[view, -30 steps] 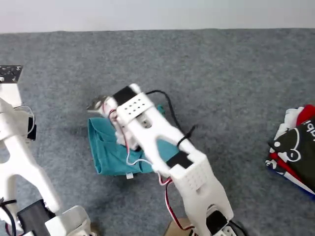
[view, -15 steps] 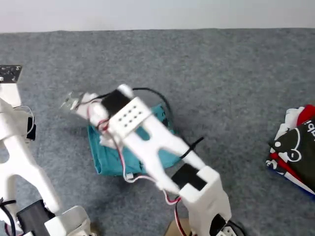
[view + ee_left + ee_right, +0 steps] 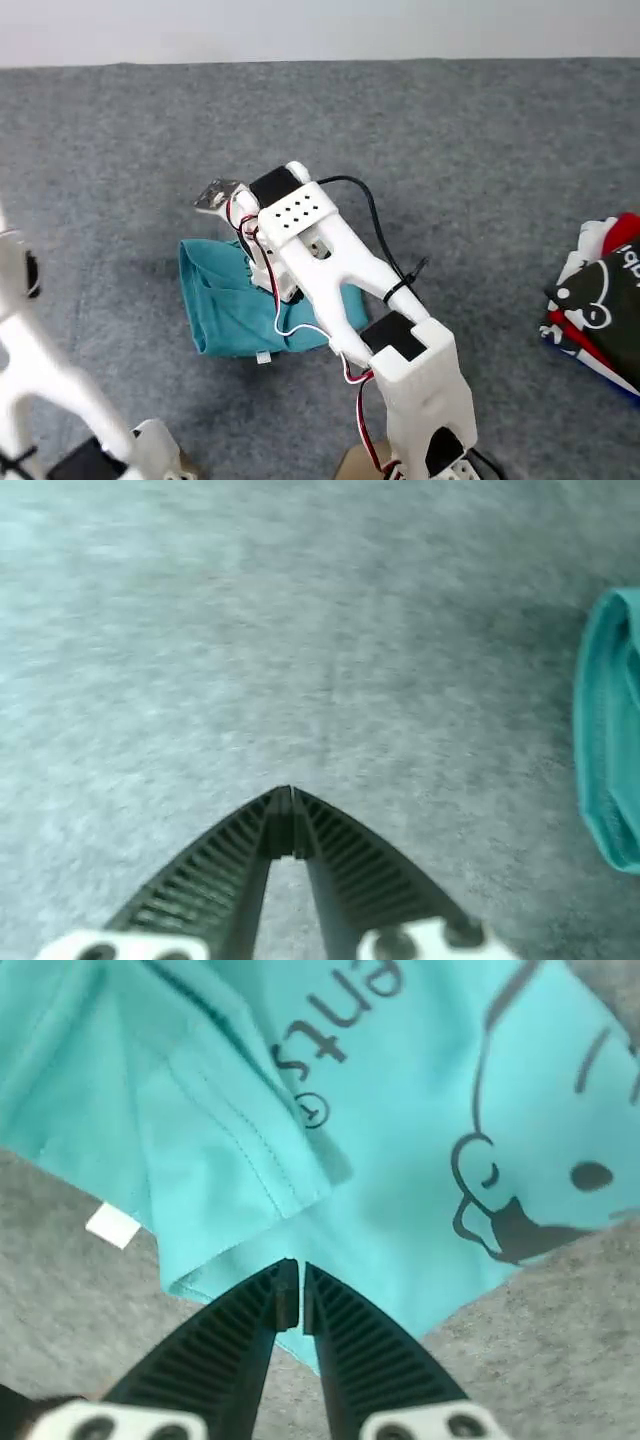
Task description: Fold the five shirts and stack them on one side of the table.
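A folded teal shirt (image 3: 235, 305) lies on the grey table left of centre. Its printed face (image 3: 420, 1110) and a white tag (image 3: 112, 1226) show in the right wrist view. My right arm (image 3: 330, 265) stretches over the shirt from the near edge. My right gripper (image 3: 291, 1282) is shut, its tips hovering over the shirt's folded hem with no cloth seen between them. My left gripper (image 3: 291, 798) is shut above bare table, with the teal shirt's edge (image 3: 610, 730) off to one side. The left arm (image 3: 40, 370) stands at the far left.
A pile of shirts (image 3: 598, 300) in black, red, white and blue lies at the table's right edge. Grey table (image 3: 480, 160) stretches open behind and between the teal shirt and the pile. A pale wall runs along the far edge.
My right arm swung its wrist out to the left, then came back over the teal shirt. The left arm shifted toward the left edge. The shirt stayed put.
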You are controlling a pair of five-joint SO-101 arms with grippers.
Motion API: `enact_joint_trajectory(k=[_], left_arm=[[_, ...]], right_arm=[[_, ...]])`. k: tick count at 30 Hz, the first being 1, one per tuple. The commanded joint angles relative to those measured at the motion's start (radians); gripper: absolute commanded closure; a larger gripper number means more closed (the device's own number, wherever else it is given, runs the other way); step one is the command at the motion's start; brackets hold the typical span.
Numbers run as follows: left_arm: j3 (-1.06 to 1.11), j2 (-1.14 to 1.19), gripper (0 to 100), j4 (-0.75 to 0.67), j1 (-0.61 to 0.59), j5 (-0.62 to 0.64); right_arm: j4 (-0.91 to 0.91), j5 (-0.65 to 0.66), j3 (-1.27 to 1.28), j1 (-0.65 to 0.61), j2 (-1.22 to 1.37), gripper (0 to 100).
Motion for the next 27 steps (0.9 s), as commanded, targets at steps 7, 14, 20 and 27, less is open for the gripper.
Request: enact_joint_trajectory(k=[7,14,20,27], left_arm=[[0.137,-0.133,99,0.014,-0.163,-0.13],[0.231,-0.18,99,-0.043,-0.213,-0.152],[0.255,-0.227,99,-0.043,-0.21,-0.164],[0.294,-0.236,99,-0.043,-0.21,-0.164]], right_arm=[[0.039,-0.218,-0.006,-0.062,-0.007,84.5],[-0.002,-0.221,-0.009,-0.093,0.041,84.6],[-0.021,-0.219,-0.011,-0.09,0.148,84.6],[-0.019,-0.213,-0.101,-0.093,0.16,95.1]])
